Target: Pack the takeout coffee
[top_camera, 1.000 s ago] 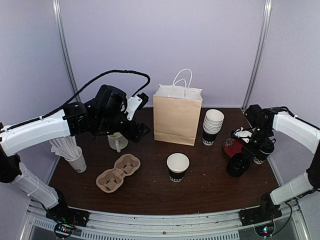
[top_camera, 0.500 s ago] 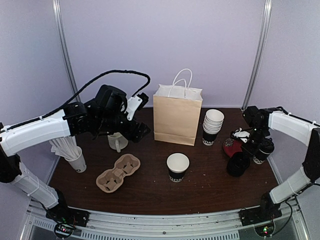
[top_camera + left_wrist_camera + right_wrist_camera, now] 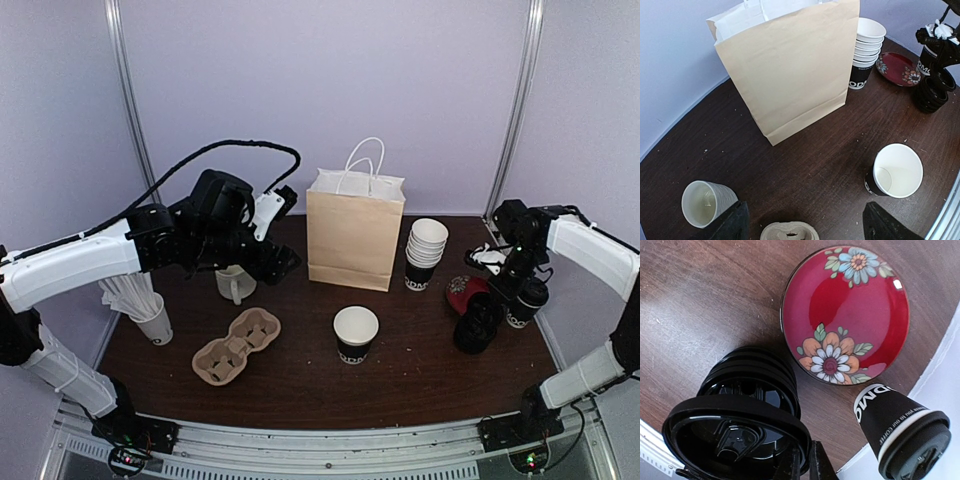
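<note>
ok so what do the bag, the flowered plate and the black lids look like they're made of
Bag: tan kraft paper, matte, creased folds. Flowered plate: likely glazed ceramic, glossy red with bright highlights. Black lids: thin moulded plastic, shiny, with pressed ridges.

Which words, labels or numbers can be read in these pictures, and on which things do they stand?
"OD" and a cut-off letter: white lettering on the bottom cup of the cup stack.
"DMO": part of a word on the lidded black cup beside the red plate.
Small line next to it on the same cup: too small to read.
Open black cup: lettering blurred.
Paper bag: no print visible.
</note>
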Controlling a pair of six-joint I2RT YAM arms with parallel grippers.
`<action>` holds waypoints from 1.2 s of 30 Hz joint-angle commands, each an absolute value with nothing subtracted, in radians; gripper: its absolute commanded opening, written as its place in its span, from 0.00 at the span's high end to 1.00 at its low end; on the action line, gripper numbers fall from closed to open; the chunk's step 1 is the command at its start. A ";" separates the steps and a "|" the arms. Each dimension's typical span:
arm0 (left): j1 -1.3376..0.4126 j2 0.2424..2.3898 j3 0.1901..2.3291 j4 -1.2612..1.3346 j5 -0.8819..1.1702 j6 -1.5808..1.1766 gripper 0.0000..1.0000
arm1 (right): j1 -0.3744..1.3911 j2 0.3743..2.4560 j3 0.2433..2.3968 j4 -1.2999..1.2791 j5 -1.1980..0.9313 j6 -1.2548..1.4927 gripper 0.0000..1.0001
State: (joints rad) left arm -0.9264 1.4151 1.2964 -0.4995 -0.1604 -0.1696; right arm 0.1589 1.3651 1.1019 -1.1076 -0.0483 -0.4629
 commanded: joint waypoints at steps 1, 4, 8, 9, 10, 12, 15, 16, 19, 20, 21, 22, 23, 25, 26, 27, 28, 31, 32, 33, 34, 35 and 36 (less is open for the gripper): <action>-0.920 1.420 1.293 -0.474 -0.146 -0.169 0.18 | 0.151 1.321 1.134 -1.171 -0.043 -0.457 0.93; -0.920 1.416 1.289 -0.444 -0.107 -0.163 0.18 | 0.150 1.309 1.186 -1.210 -0.169 -0.460 0.93; -0.947 1.353 1.171 -0.168 0.034 -0.068 0.16 | 0.150 1.295 1.314 -1.225 -0.577 -0.447 0.95; -0.964 1.333 1.130 -0.062 0.047 -0.019 0.13 | 0.152 1.289 1.334 -1.192 -0.692 -0.421 0.95; -0.980 1.322 1.103 0.044 0.056 0.017 0.10 | 0.152 1.285 1.349 -1.160 -0.798 -0.401 0.95; -0.999 1.333 1.114 0.159 0.087 0.052 0.06 | 0.156 1.278 1.364 -1.061 -0.971 -0.322 0.94; -1.029 1.383 1.185 0.218 0.130 0.107 0.03 | 0.176 1.284 1.366 -0.855 -1.125 -0.153 0.94; -1.045 1.405 1.208 0.245 0.145 0.128 0.03 | 0.188 1.290 1.369 -0.795 -1.157 -0.103 0.93; -1.076 1.469 1.273 0.290 0.158 0.171 0.02 | 0.231 1.315 1.385 -0.666 -1.216 -0.005 0.93; -1.081 1.486 1.290 0.307 0.170 0.178 0.03 | 0.244 1.324 1.391 -0.634 -1.236 0.042 0.93; -1.086 1.507 1.303 0.325 0.178 0.182 0.02 | 0.257 1.331 1.393 -0.594 -1.256 0.085 0.93; -1.088 1.520 1.314 0.340 0.189 0.180 0.02 | 0.268 1.337 1.388 -0.553 -1.272 0.128 0.92; -1.090 1.531 1.324 0.352 0.207 0.178 0.02 | 0.280 1.341 1.384 -0.509 -1.290 0.166 0.92; -1.091 1.549 1.337 0.379 0.234 0.163 0.02 | 0.303 1.345 1.375 -0.458 -1.307 0.211 0.92; -1.090 1.557 1.343 0.396 0.249 0.150 0.02 | 0.316 1.347 1.376 -0.450 -1.313 0.216 0.91; -1.090 1.565 1.345 0.412 0.261 0.143 0.03 | 0.328 1.347 1.377 -0.450 -1.318 0.218 0.91; -1.090 1.573 1.351 0.426 0.271 0.131 0.02 | 0.340 1.348 1.377 -0.449 -1.322 0.218 0.91; -1.091 1.598 1.370 0.436 0.282 0.109 0.03 | 0.368 1.348 1.378 -0.450 -1.322 0.221 0.90; -1.091 1.603 1.371 0.443 0.287 0.104 0.02 | 0.373 1.348 1.379 -0.450 -1.318 0.221 0.89; -1.090 1.609 1.373 0.449 0.291 0.098 0.02 | 0.377 1.348 1.379 -0.453 -1.317 0.221 0.89; -1.091 1.615 1.378 0.453 0.292 0.091 0.03 | 0.378 1.350 1.379 -0.454 -1.318 0.221 0.89; -1.091 1.621 1.384 0.454 0.293 0.085 0.03 | 0.380 1.350 1.378 -0.455 -1.320 0.220 0.88; -1.091 1.627 1.388 0.456 0.294 0.082 0.03 | 0.383 1.350 1.377 -0.457 -1.322 0.220 0.87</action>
